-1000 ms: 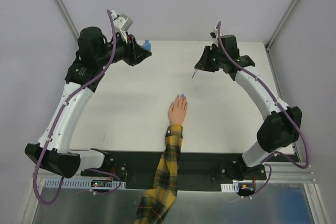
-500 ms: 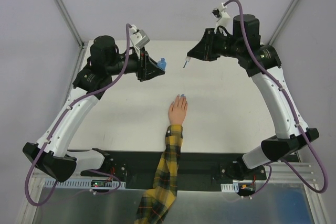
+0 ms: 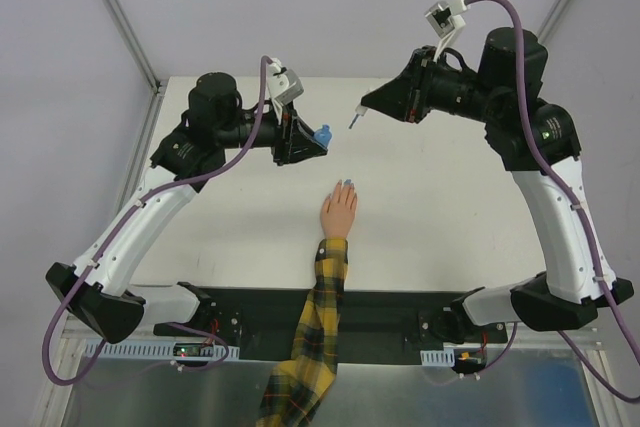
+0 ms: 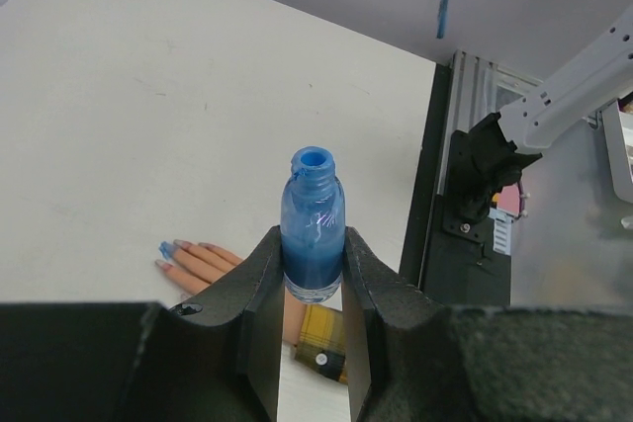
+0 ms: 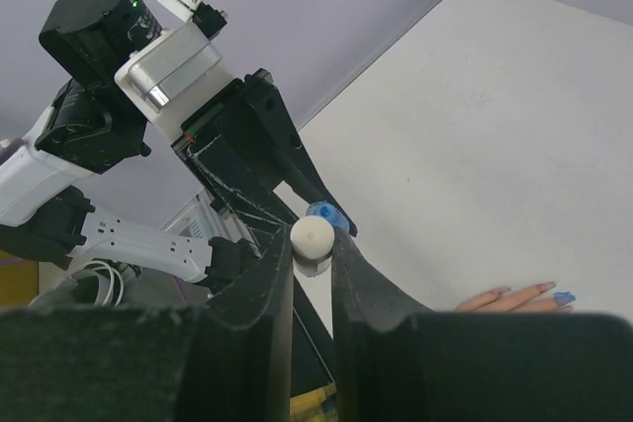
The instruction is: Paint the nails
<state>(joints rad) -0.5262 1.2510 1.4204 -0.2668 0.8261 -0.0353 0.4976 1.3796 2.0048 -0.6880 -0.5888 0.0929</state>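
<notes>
The left gripper [image 3: 306, 139], clamped on the uncapped blue bottle [image 4: 315, 227], is travelling from the far left of the table [image 3: 440, 217] toward its centre; the right gripper [image 3: 372, 104], closed on the white cap [image 5: 312, 235] carrying the brush [image 3: 355, 119], is rising and drawing away from the hand [image 3: 338, 215]; brush and bottle neck are converging, probably for a re-dip; the nails [image 3: 346, 184] are resting mid-table, below both tools, at least one already showing blue, others appearing unpainted.

The bottle [image 4: 314, 234] looks glossy, the table [image 4: 148, 96] matt.
</notes>
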